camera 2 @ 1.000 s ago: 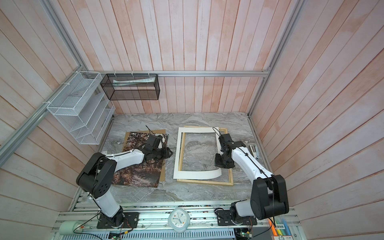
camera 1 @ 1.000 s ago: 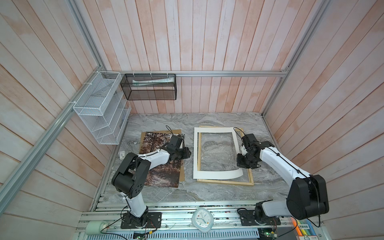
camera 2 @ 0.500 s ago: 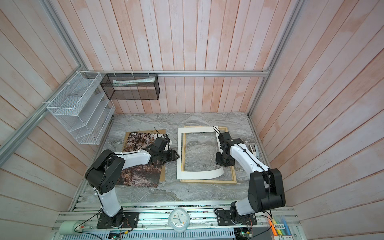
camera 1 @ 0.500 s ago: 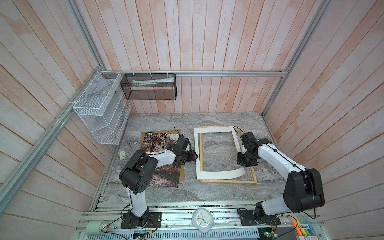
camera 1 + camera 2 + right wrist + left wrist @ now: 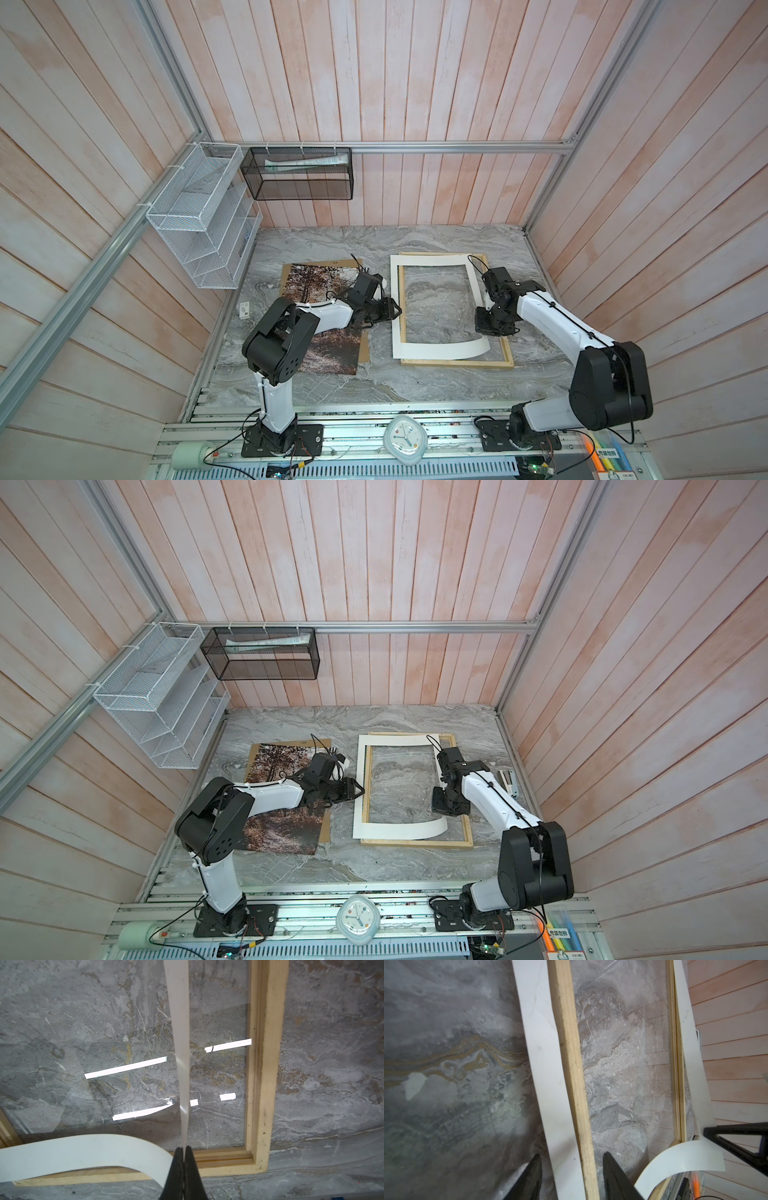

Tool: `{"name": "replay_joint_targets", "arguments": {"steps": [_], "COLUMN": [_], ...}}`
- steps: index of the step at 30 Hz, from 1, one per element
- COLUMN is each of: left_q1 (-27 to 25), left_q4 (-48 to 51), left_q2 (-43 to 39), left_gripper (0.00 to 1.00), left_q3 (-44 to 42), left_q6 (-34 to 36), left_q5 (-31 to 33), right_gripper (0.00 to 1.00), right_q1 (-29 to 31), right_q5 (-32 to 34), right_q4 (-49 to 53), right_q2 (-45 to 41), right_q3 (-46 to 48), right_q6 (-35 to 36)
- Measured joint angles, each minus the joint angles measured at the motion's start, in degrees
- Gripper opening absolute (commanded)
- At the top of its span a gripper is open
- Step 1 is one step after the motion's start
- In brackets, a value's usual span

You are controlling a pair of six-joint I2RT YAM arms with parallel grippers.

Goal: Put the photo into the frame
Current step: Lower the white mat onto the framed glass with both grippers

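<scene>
Both top views look steeply down on the whole table [image 5: 415, 386]; each wrist view sits close over the frame [image 5: 571, 1064] they share.

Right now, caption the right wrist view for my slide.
Right fingers pinch the white mat board, lifted edge-on over the wooden frame.

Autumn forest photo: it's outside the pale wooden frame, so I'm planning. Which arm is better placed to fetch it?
Probably left: the autumn forest photo lies by the open left gripper; the right gripper is shut on the white window mat.
</scene>
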State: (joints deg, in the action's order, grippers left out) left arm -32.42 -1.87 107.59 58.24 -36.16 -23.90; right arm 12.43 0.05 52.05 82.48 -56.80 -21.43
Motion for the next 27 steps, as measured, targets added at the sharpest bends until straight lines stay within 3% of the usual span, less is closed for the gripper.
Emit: {"name": "replay_joint_targets", "arguments": {"steps": [4,9,27], "left_q1": [0.0,-0.2,-1.0], "left_q4": [-0.6,-1.7,-5.5], "left_q2": [0.0,0.0,-1.0], "left_gripper": [0.35,0.29,0.29], "left_q3": [0.0,-0.2,-0.8], "left_q6": [-0.2,-0.7,-1.0], "left_q5": [-0.4,-1.4,-4.4], "right_gripper": [0.00,0.00,0.00], "right_q1": [0.0,-0.2,-0.5], "right_q5": [-0.1,0.0,1.8], "right_q4": [-0.6,-0.9,0.7], "right_q2": [-1.1,-1.7,-5.3], "right_q3": [0.3,0.7,0.5], "right_q6": [0.0,-0.5,-2.2]}}
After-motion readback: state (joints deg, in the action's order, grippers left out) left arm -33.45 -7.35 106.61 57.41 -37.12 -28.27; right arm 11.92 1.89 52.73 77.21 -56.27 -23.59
